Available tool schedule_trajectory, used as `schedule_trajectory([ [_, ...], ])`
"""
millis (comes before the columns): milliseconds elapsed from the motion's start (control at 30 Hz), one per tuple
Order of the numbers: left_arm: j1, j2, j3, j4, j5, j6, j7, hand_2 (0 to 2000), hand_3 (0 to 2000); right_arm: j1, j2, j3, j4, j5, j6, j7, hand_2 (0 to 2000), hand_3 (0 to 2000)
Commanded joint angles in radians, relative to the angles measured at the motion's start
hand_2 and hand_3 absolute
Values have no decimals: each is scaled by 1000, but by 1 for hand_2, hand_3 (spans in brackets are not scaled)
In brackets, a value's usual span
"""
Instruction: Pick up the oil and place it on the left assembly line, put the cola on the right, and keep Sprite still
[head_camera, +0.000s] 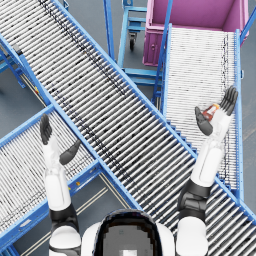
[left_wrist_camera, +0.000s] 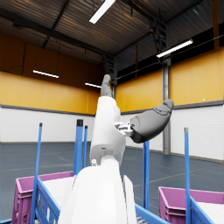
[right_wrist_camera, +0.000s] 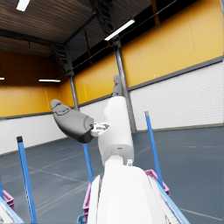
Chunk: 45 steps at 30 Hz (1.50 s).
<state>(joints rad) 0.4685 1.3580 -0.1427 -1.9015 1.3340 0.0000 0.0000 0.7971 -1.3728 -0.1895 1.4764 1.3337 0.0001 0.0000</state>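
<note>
A small brown and red bottle, seemingly the cola (head_camera: 212, 111), lies on the right assembly line (head_camera: 197, 65). In the head view it shows between the thumb and fingers of my raised right hand (head_camera: 217, 116), which partly hides it. The right wrist view shows that right hand (right_wrist_camera: 94, 119) spread with nothing in it. My left hand (head_camera: 52, 141) is raised over the left assembly line (head_camera: 20, 165), fingers apart and holding nothing. The left wrist view also shows the left hand (left_wrist_camera: 131, 119) holding nothing. No oil or Sprite shows in any view.
A wide roller conveyor (head_camera: 95, 95) runs diagonally between the two side lines, edged with blue rails. A purple bin (head_camera: 197, 15) stands at the far end of the right line. Blue frame posts (head_camera: 109, 25) rise behind. Grey floor (head_camera: 20, 100) lies between the frames.
</note>
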Motion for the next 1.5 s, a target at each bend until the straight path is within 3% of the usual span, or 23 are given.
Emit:
schedule_trajectory([
  [33,27,-6,6,9,0,0,0,0,0,-117,-9,56,168,0,0,0,0,0],
  [333,27,-1,14,16,0,0,0,0,0,-314,-28,102,298,0,0,0,0,0],
  [567,-4,-4,33,22,-19,6,6,0,0,-328,-21,115,283,-19,6,-6,0,0],
  [1267,-167,-141,322,99,-311,94,94,0,0,-495,153,371,317,-311,93,-94,0,0],
  [1500,-178,-150,343,105,-332,100,100,0,0,-507,165,390,319,-332,99,-100,0,0],
])
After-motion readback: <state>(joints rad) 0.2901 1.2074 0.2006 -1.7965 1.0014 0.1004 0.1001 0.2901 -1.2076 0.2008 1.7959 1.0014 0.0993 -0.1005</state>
